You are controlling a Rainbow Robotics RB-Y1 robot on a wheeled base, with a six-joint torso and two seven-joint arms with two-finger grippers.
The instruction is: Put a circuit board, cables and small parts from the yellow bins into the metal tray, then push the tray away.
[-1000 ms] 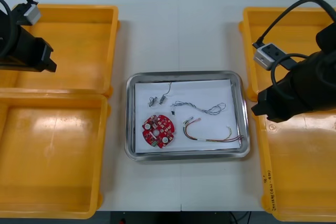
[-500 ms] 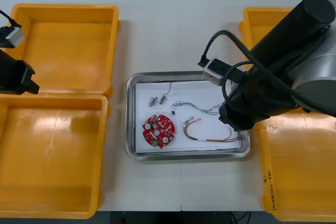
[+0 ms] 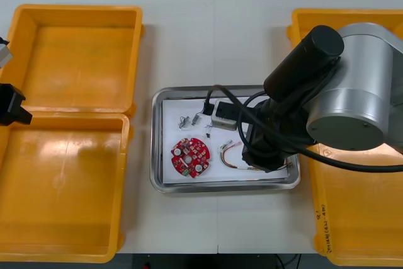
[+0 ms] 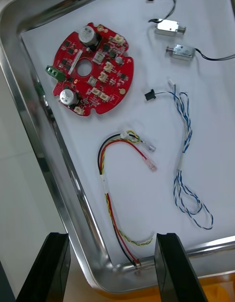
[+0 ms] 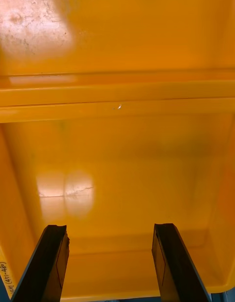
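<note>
The metal tray [image 3: 155,155] lies mid-table, white inside. In it are a round red circuit board [image 3: 190,155], a red and yellow cable [image 3: 229,154] and two small metal parts [image 3: 189,120]. My right arm [image 3: 283,124] hangs over the tray's right half and hides the blue and white cable there. In the right wrist view my right gripper [image 4: 112,270] is open, its fingers straddling a corner of the tray rim [image 4: 73,204]. Beyond them lie the board [image 4: 91,69], the red and yellow cable [image 4: 105,184], the twisted blue and white cable [image 4: 186,145] and the small metal parts [image 4: 169,26]. My left gripper [image 5: 112,265] is open over an orange bin floor [image 5: 117,174].
Two yellow bins [image 3: 79,55] [image 3: 63,187] stand at the left, two more [image 3: 299,29] [image 3: 352,218] at the right. My left arm [image 3: 9,105] sits at the table's far left edge, over the rims where the left bins meet [image 5: 117,93]. Bare table lies beyond the tray.
My right arm has swung left from over the right bins to above the tray's right half. My left arm has drawn back toward the left edge.
</note>
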